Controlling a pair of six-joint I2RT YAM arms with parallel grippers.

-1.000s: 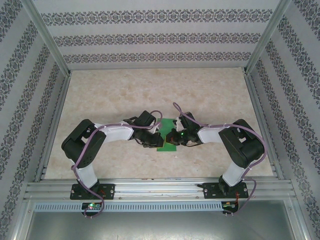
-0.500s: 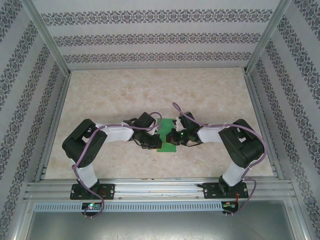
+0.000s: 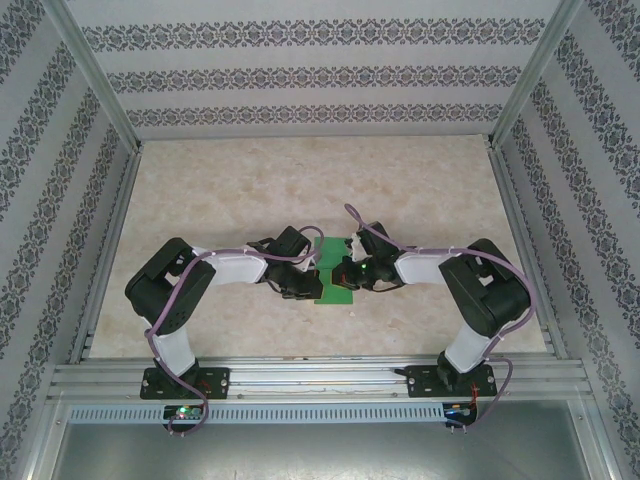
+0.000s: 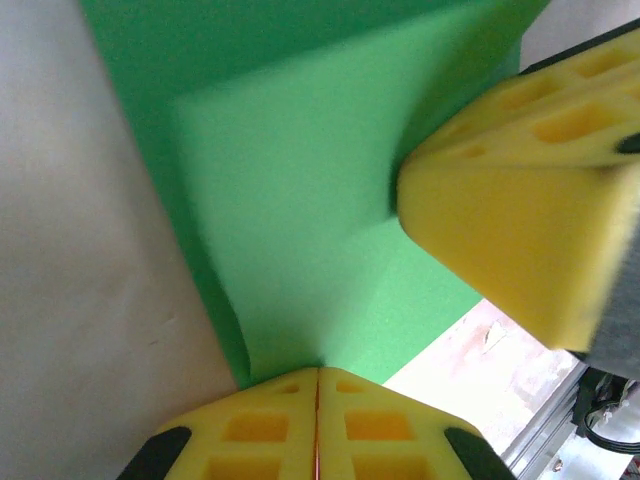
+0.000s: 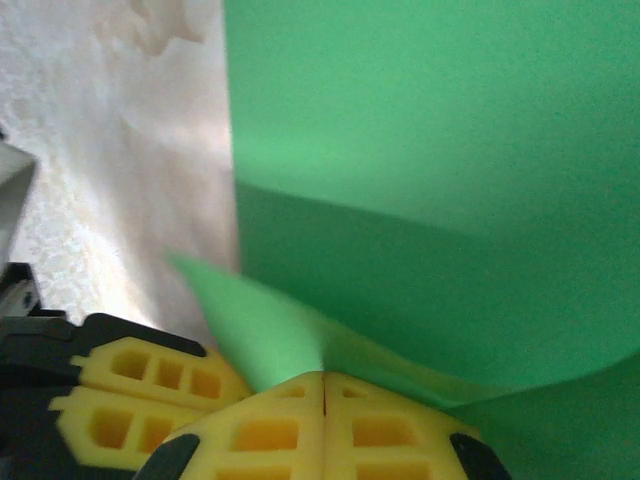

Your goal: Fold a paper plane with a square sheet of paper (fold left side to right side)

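Observation:
The square sheet of paper (image 3: pixel 334 291) is bright green and lies partly folded at the middle of the table, between my two arms. My left gripper (image 3: pixel 311 273) meets it from the left and my right gripper (image 3: pixel 346 272) from the right. In the left wrist view my left gripper (image 4: pixel 318 373) is shut, pinching an edge of the paper (image 4: pixel 300 200), which rises in a curved flap. My right gripper (image 5: pixel 323 378) is shut on a lifted green fold of the paper (image 5: pixel 430 130). No paper plane shape shows.
The marble-patterned table (image 3: pixel 300 180) stretches behind the arms, bounded by aluminium rails (image 3: pixel 320 375) and patterned walls. The right gripper's yellow finger (image 4: pixel 520 200) crowds the left wrist view. The left gripper's fingers (image 5: pixel 140 400) sit close beside the right jaws.
My left gripper has closed the last bit onto the paper's edge. A fold line now shows across the green sheet between the grippers. The arms have hardly shifted.

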